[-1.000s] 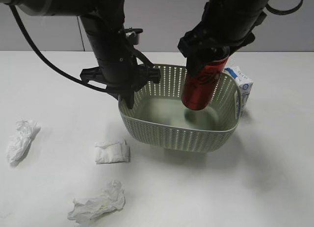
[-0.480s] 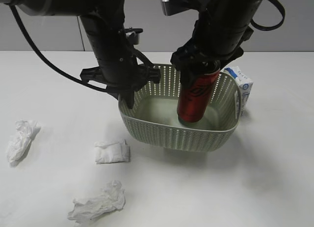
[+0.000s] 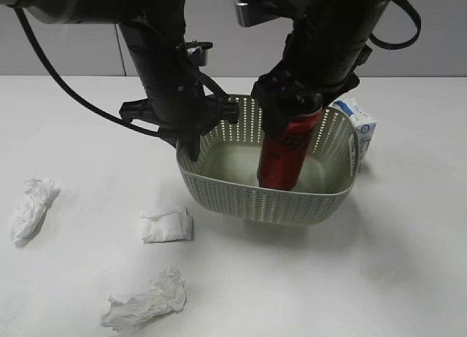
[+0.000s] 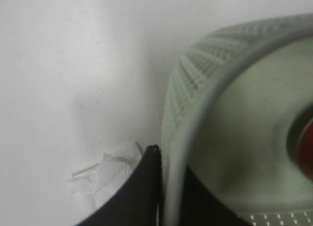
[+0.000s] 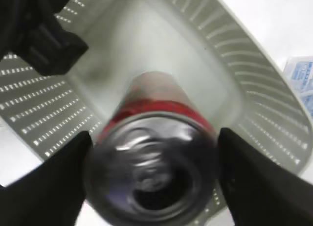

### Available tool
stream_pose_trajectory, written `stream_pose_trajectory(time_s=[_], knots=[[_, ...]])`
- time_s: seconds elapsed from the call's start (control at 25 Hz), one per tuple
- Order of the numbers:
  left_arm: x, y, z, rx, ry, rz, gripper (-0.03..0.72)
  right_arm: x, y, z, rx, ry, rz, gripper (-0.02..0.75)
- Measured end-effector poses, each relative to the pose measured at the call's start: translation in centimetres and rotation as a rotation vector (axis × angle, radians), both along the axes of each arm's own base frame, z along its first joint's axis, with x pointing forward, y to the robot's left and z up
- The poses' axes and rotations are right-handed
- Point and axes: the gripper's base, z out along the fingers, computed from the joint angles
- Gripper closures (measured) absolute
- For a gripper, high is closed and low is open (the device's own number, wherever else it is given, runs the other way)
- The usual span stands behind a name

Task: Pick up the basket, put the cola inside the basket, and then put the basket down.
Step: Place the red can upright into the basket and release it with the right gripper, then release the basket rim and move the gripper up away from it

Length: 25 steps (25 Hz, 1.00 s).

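The pale green basket (image 3: 270, 200) is held by its left rim, with a shadow beneath it. My left gripper (image 3: 191, 141) is shut on that rim; in the left wrist view the black fingers (image 4: 146, 172) straddle the basket wall (image 4: 195, 84). My right gripper (image 3: 292, 109) is opening around the top of the red cola can (image 3: 283, 158), which stands nearly upright deep inside the basket. The right wrist view shows the silver can top (image 5: 151, 177) between my fingers (image 5: 63, 172) above the basket floor (image 5: 161, 50). I cannot tell if the can touches the floor.
A blue-and-white milk carton (image 3: 361, 131) stands just behind the basket's right side. Crumpled tissues lie at the far left (image 3: 31, 206), beside the basket's front left (image 3: 167, 225) and near the front edge (image 3: 144, 300).
My right gripper has lowered the cola deeper into the basket and shifted it a little left, now more upright. The left gripper and basket have stayed put.
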Motion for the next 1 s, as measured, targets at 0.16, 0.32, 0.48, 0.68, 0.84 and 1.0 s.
stream_pose_trajectory(time_s=[0.16,0.32,0.48,0.68,0.84,1.0], knots=[[0.0,0.1,-0.1,0.009,0.000,-0.004,0.690,-0.1,0.1,0.0,0.012,0.009,0.002,0.112],[0.0,0.1,-0.1,0.010,0.000,-0.004,0.690,0.1,0.2,0.8,0.022,0.001,0.003,0.100],[0.0,0.1,-0.1,0.011,0.002,-0.004,0.690,0.4,0.6,3.5,0.052,-0.032,0.011,0.099],[-0.1,0.1,-0.1,0.017,0.013,-0.006,0.690,0.8,0.8,7.2,0.106,-0.117,0.016,0.101],[-0.2,0.2,-0.1,0.019,0.024,0.018,0.690,1.7,-0.3,8.3,0.118,-0.149,-0.032,0.105],[-0.2,0.3,-0.1,0.022,0.040,0.051,0.690,3.7,-4.0,8.6,0.113,-0.154,-0.169,0.115]])
